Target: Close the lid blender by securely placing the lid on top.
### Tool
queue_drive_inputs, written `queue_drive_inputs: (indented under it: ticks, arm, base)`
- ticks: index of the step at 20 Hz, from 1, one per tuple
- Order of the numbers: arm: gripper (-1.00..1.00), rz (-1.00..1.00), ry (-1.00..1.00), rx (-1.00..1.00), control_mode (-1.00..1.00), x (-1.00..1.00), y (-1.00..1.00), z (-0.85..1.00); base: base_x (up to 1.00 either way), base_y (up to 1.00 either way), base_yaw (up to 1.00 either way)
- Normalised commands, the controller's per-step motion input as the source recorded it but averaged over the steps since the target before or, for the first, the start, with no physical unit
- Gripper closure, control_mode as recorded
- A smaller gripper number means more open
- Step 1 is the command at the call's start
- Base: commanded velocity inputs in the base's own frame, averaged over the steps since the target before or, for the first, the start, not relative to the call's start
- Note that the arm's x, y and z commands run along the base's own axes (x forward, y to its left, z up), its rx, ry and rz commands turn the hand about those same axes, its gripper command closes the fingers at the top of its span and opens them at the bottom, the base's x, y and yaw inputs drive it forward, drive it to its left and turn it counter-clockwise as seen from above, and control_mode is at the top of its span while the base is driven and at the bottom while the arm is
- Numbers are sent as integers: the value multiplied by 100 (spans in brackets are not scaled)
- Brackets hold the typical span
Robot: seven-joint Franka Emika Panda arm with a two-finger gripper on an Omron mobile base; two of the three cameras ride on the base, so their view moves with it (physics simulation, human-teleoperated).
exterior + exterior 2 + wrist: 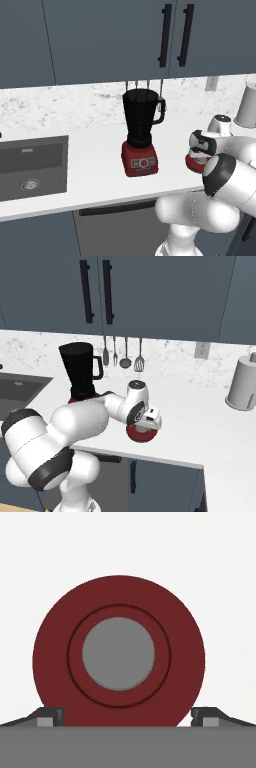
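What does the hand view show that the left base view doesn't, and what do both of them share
Hand view: most of the lid's top, a red disc with a grey centre knob, with the open gripper's fingertips wider apart than the disc. Left base view: the blender, its jar mouth uncovered, a sink, upper cabinets and a pale grey container. Both: the lid lying flat on the white counter.

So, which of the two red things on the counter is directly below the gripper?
The flat round red lid with grey knob; the open gripper straddles it. The blender's red square base stands apart.
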Motion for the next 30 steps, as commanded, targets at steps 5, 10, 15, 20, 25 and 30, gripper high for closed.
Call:
queue_drive_inputs:
  ticks: [5, 10, 15, 20, 25, 30]
  arm:
    - [-100, 0, 0, 0, -100, 24, 0, -20]
    - [-100, 0, 0, 0, -100, 22, 0, -21]
    - [-100, 0, 0, 0, -100, 20, 0, -24]
    - [100, 0, 0, 0, -100, 11, 0, -36]
    - [100, 0, 5, 0, -100, 1, 0, -20]
    - [100, 0, 1, 0, -100, 0, 0, 0]
  base:
    - [0, 0, 0]
    - [0, 0, 0]
    - [0, 0, 0]
    - [0, 0, 0]
    - [0, 0, 0]
    - [0, 0, 0]
